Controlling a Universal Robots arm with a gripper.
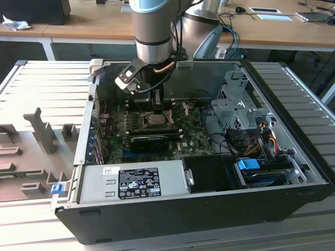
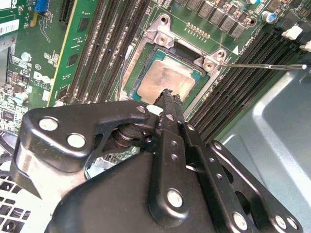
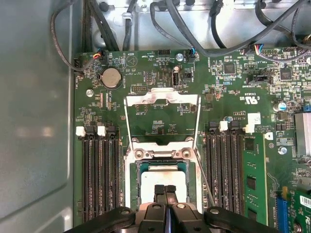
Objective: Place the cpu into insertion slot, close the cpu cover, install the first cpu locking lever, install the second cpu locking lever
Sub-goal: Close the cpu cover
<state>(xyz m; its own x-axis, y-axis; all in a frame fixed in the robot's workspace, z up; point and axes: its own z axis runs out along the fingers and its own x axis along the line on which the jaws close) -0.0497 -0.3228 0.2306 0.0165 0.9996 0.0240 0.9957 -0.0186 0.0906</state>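
In the exterior view, the arm is reaching down into an open computer case (image 1: 220, 206). The gripper (image 1: 156, 104) is hanging just above the insertion slot (image 1: 157, 121) on the green circuit board (image 1: 193, 138). A long black expansion card (image 1: 154, 141) is lying near the slot.

In the second wrist view, the gripper (image 2: 168, 93) is keeping its jaws clenched together with nothing between them. Its tip is hovering over one edge of the cpu (image 2: 167, 76); contact cannot be told. The cpu is sitting flat inside the slot (image 2: 181, 48), silvery top facing up. A thin wire lever (image 2: 262, 65) is sticking out from a corner of the slot.

In the first wrist view, the closed gripper (image 3: 165, 188) is pointing at the cpu (image 3: 163, 174), which is resting in the slot (image 3: 131, 184). The cpu cover (image 3: 146, 99) is standing swung open, away from the slot. Memory slots (image 3: 99, 174) are running along both sides of the slot.
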